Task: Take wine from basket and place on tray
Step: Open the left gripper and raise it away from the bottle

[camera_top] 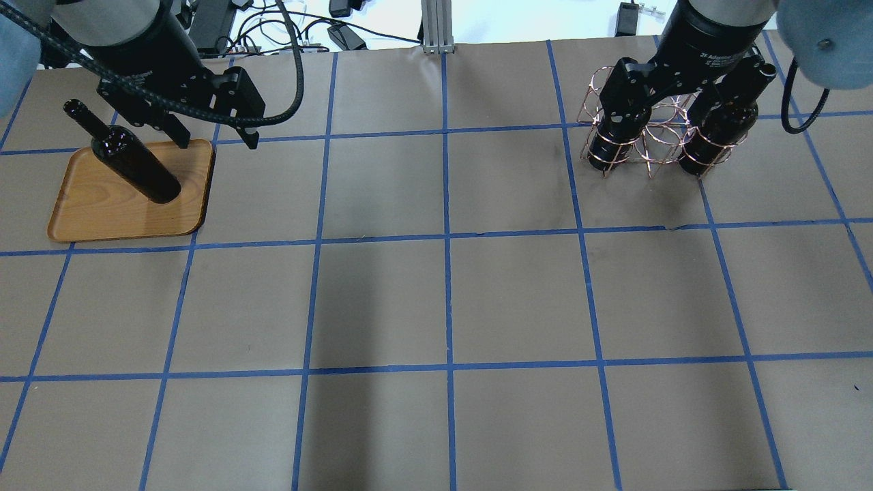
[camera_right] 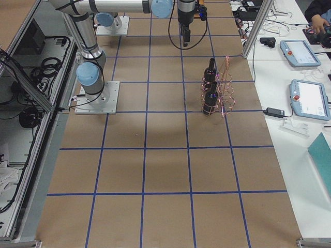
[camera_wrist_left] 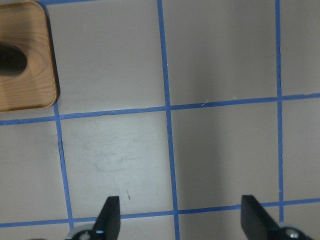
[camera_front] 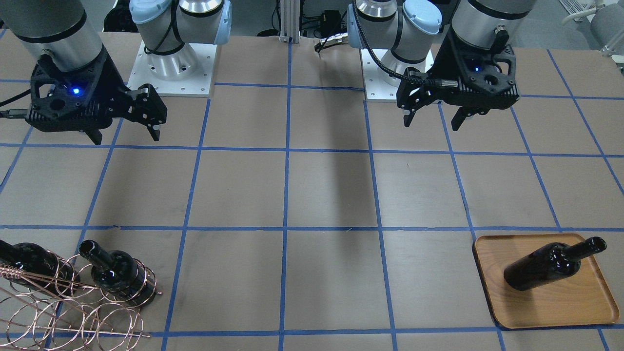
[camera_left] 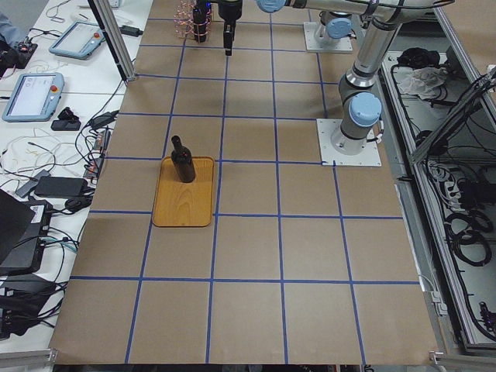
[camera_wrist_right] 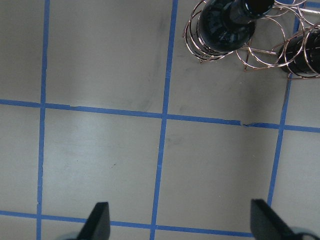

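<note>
The right gripper [camera_front: 126,138] hangs above the table [camera_front: 331,195] with its fingers [camera_wrist_right: 99,220] spread wide, nothing between them, pointing straight down. From it the basket [camera_wrist_right: 260,57] lies outward, on the side away from the robot's base. In the wrist view it sits at the top right corner, past the fingertips rather than under them. Two bottles stand upright in its wire rings, necks up, so their long axis runs parallel to the downward-pointing fingers. The nearer bottle [camera_wrist_right: 224,22] stands on the basket's inner side, toward the table's middle. The second bottle [camera_wrist_right: 306,50] stands beyond it, closer to the table's end. This arm is plainly the closer one to the basket, so the pick looks to be its job: move out over the nearer bottle, then come down around the neck. The left gripper [camera_front: 433,124] is likewise apart and empty, hovering near the tray [camera_front: 560,309] at the opposite end, where a third bottle [camera_front: 548,267] stands upright. Basket and tray are well apart, so any bottle lifted has most of the table to cross.
</note>
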You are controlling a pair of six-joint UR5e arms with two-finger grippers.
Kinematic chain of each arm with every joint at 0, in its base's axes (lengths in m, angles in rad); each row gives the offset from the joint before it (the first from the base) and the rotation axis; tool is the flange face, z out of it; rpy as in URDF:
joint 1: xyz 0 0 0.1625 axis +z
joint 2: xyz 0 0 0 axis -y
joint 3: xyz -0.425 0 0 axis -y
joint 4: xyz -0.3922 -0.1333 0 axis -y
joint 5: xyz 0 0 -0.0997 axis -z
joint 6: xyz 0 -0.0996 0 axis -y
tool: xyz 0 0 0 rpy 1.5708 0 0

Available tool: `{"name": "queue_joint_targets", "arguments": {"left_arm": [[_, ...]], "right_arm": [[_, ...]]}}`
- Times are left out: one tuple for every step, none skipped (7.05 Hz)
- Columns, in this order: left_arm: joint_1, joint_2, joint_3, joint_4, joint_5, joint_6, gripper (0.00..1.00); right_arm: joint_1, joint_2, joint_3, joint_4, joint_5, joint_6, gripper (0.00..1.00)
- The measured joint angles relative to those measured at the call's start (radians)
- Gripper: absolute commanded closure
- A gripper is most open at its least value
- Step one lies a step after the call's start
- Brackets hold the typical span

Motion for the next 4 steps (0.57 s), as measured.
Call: {"name": "queue_joint_targets", "arguments": {"left_arm": [[-0.008, 0.004, -0.017, 0.015, 0.000, -0.005, 0.03], [-0.011, 0.011, -0.024, 0.025, 0.000, -0.006, 0.03], [-0.012, 0.020, -0.027, 0.029, 0.001, -0.006, 0.00], [-0.012, 0.028, -0.029, 0.030, 0.002, -0.005, 0.00]], "right_arm": [[-0.001, 0.000, 0.000, 0.004, 0.000, 0.000, 0.00], [-0.001, -0.001, 0.000, 0.006, 0.000, 0.002, 0.00], [-0.002, -0.001, 0.000, 0.006, -0.001, 0.004, 0.00], [-0.002, -0.001, 0.000, 0.004, -0.002, 0.005, 0.00]]}}
